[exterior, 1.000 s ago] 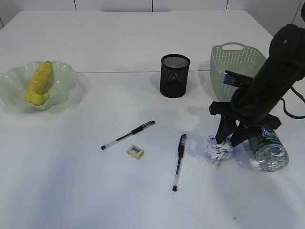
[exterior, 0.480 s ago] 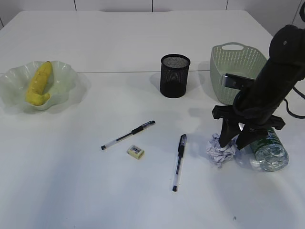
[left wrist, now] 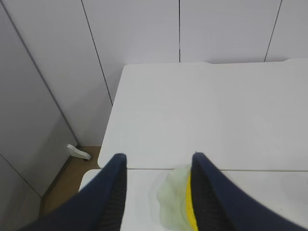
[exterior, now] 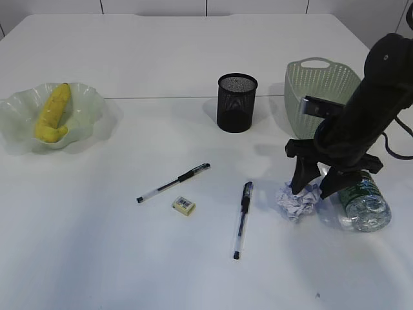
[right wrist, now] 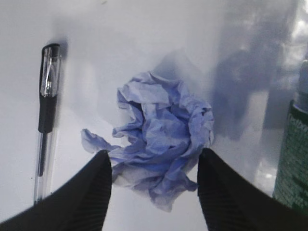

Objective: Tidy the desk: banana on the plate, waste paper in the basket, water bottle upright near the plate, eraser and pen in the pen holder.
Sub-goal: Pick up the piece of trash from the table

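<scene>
The waste paper, a crumpled white ball, lies on the desk right of centre. My right gripper stands over it, open, one finger on each side; in the right wrist view the waste paper sits between the spread fingers of the gripper, ungripped. The water bottle lies on its side just to the right. The banana rests on the plate at far left. Two pens and the eraser lie mid-desk. My left gripper is open and empty held high, well short of the plate.
The black mesh pen holder stands behind the pens, and the grey-green basket is behind my right arm. A pen lies close to the left of the paper, the bottle close to its right.
My right gripper's fingers have spread wider around the waste paper, after a small sideways shift of the arm. The paper has shifted slightly. Everything else has stayed put.
</scene>
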`<action>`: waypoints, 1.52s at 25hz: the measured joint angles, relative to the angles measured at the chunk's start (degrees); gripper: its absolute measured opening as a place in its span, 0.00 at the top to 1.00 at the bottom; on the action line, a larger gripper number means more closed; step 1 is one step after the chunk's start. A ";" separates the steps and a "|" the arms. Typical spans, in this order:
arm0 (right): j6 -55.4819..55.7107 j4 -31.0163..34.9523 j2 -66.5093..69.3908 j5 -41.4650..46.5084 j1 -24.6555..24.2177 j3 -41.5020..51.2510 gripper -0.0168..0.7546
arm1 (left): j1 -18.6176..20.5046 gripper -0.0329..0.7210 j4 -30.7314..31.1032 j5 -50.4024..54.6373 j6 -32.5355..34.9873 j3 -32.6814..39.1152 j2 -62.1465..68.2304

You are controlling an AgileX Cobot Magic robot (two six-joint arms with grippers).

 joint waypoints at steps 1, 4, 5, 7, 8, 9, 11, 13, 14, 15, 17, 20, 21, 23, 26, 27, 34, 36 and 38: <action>0.00 0.14 0.00 -0.31 0.00 0.00 0.43 | 0.00 0.55 -0.08 0.00 0.00 0.00 0.00; 0.00 0.27 0.00 -0.71 0.00 0.00 0.39 | 0.00 0.55 -0.23 0.00 0.00 0.00 0.00; 0.00 0.27 0.00 -0.92 0.00 0.00 0.39 | 0.00 0.55 -0.23 0.00 0.00 0.00 0.00; 0.33 0.27 0.00 -1.17 0.00 0.00 0.38 | 0.00 0.55 -0.23 0.00 0.00 0.00 0.00; 0.33 0.27 0.10 -1.42 0.00 0.00 0.38 | 0.00 0.55 -0.23 0.00 0.00 0.00 0.00; 0.44 0.27 0.33 -1.53 0.00 0.00 0.38 | 0.00 0.55 -0.23 0.00 0.00 0.00 0.00; 0.57 0.27 1.18 -1.61 0.00 0.00 0.38 | 0.00 0.55 -0.23 0.00 0.00 0.00 0.00; 0.81 0.83 2.42 -1.48 0.00 0.00 0.38 | 0.00 0.55 -0.23 0.00 0.00 0.00 0.00; 0.81 1.60 2.69 -1.48 0.00 0.00 0.38 | 0.00 0.55 -0.23 0.00 0.00 0.00 0.00; 0.81 2.00 2.68 -1.48 0.00 -0.10 0.38 | 0.00 0.55 -0.23 0.00 0.00 0.00 0.00; 0.71 2.49 2.68 -1.48 0.00 -0.27 0.38 | 0.00 0.55 -0.23 0.00 0.02 0.00 0.00; 0.47 2.48 2.81 -1.48 0.00 -0.75 0.38 | 0.00 0.55 -0.23 0.00 0.12 0.00 0.00; 0.39 2.48 2.81 -1.48 0.00 -0.75 0.38 | 0.00 0.55 -0.23 0.00 0.12 0.00 0.00; 0.39 2.48 2.81 -1.48 0.00 -0.75 0.42 | 0.00 0.55 -0.23 0.00 0.12 0.00 0.00; 0.39 2.38 2.81 -1.01 0.00 -0.75 0.51 | 0.00 0.55 -0.27 0.00 0.12 0.00 0.00; 0.39 2.28 2.81 -0.88 0.00 -0.75 0.55 | 0.00 0.55 -0.27 0.00 0.12 0.00 0.00; 0.39 -1.32 2.81 1.01 0.00 -0.87 0.89 | 0.00 0.55 -0.27 0.00 0.12 0.00 0.00; 0.39 -2.11 2.81 1.25 0.00 -0.97 0.93 | 0.00 0.55 -0.27 0.00 0.12 0.00 0.00; 0.39 -2.41 2.81 1.52 0.00 -0.97 0.94 | 0.00 0.55 -0.27 0.00 0.12 0.00 0.00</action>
